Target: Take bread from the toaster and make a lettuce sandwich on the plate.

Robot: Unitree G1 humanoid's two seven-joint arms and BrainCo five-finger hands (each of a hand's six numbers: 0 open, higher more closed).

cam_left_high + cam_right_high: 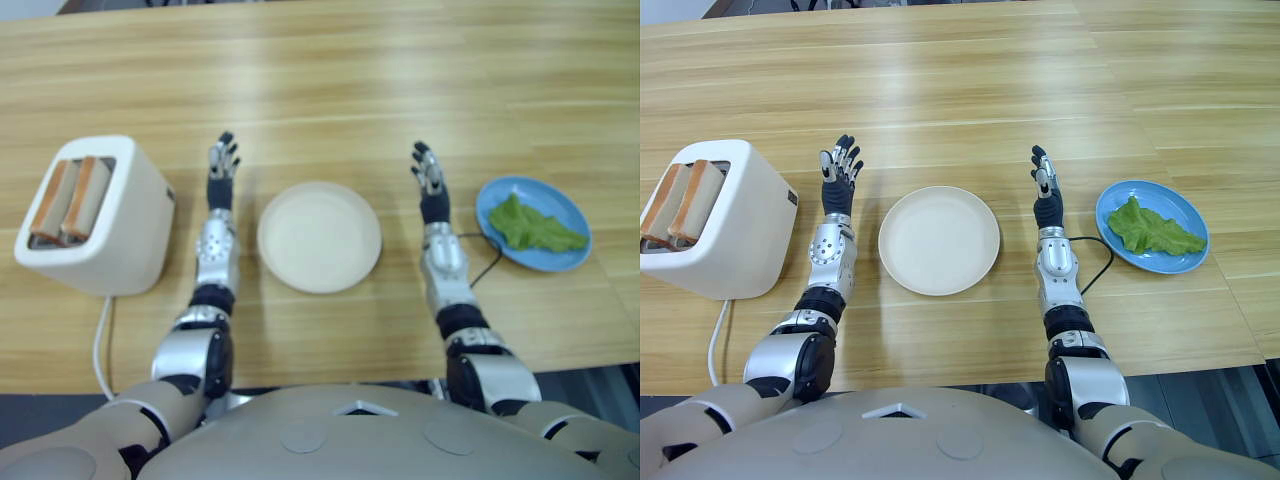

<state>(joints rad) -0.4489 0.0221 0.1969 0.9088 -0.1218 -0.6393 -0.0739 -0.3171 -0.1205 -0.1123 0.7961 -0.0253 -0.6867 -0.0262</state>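
A white toaster (105,225) stands at the table's left with two slices of bread (70,198) upright in its slots. An empty cream plate (319,236) lies in the middle. A green lettuce leaf (535,227) rests on a small blue plate (568,205) at the right. My left hand (223,165) hovers above the table between toaster and cream plate, fingers straight and holding nothing. My right hand (429,175) hovers between the cream plate and the blue plate, also open and holding nothing.
The toaster's white cord (100,345) runs off the near table edge at the left. A thin black cable (1095,262) loops on the wood beside my right forearm. Bare wooden tabletop (330,80) stretches beyond the plates.
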